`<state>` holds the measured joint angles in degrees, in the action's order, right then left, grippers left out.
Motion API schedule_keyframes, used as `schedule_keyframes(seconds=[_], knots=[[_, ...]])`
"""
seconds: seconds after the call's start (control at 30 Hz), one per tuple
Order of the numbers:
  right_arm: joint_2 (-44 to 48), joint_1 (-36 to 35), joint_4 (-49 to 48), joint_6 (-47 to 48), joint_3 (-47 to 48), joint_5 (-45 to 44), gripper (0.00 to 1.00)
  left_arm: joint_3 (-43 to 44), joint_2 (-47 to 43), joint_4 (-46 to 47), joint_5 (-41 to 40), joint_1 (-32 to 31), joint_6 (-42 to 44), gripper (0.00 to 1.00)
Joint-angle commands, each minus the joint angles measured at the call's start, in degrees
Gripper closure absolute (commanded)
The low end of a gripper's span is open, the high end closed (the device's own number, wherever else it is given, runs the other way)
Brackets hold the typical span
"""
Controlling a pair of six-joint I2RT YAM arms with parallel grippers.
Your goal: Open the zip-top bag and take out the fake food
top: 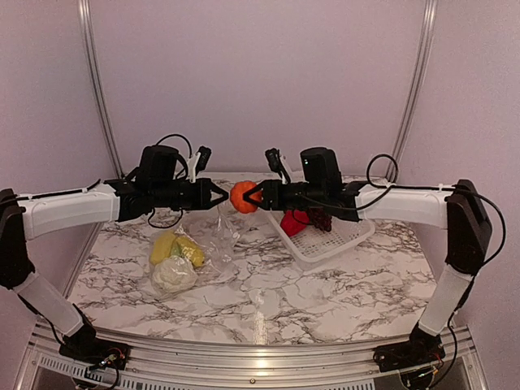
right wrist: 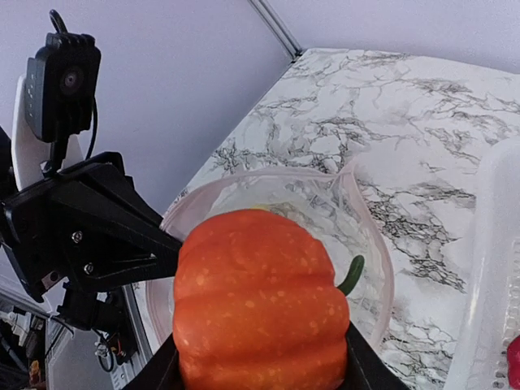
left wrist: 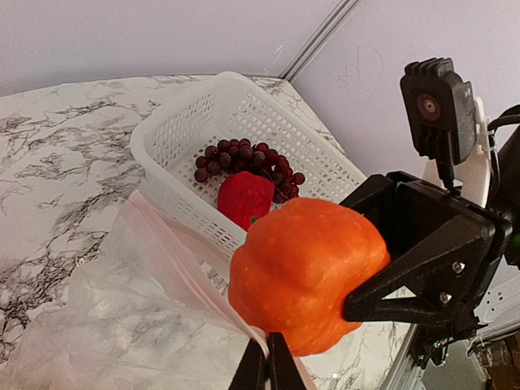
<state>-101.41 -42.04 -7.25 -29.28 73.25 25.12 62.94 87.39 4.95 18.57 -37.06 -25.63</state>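
While the arms meet mid-frame in the top view, the left gripper [top: 219, 196] pinches the zip-top bag [top: 219, 237] by its rim; yellow and white fake food [top: 173, 262] lies inside, lower left. Left wrist view: the right gripper [left wrist: 355, 258] clamps an orange pumpkin [left wrist: 302, 272], centre. Right wrist view: pumpkin low, bag mouth behind.

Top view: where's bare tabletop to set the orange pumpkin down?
Free: the wide strip of table between the zip-top bag and the near edge; also the near-right corner, this side of the basket. Crowded: the middle, where bag and basket sit close under the held pumpkin.
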Motion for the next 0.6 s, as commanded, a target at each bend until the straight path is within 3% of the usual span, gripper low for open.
schedule_keyframes(seconds=[0.0,0.33,0.57], knots=[[4.86,4.75,2.96,1.36,-2.72,-1.88,0.68,3.72,3.37,1.79,3.42,0.24,1.18,1.0],[6.61,19.55,15.0,7.38,-6.17,-6.97,0.68,10.83,10.01,2.15,5.18,-1.73,1.3,1.0],[4.68,26.23,19.89,11.33,-6.78,-10.55,0.64,14.42,12.98,1.52,5.59,-2.29,0.99,1.0]])
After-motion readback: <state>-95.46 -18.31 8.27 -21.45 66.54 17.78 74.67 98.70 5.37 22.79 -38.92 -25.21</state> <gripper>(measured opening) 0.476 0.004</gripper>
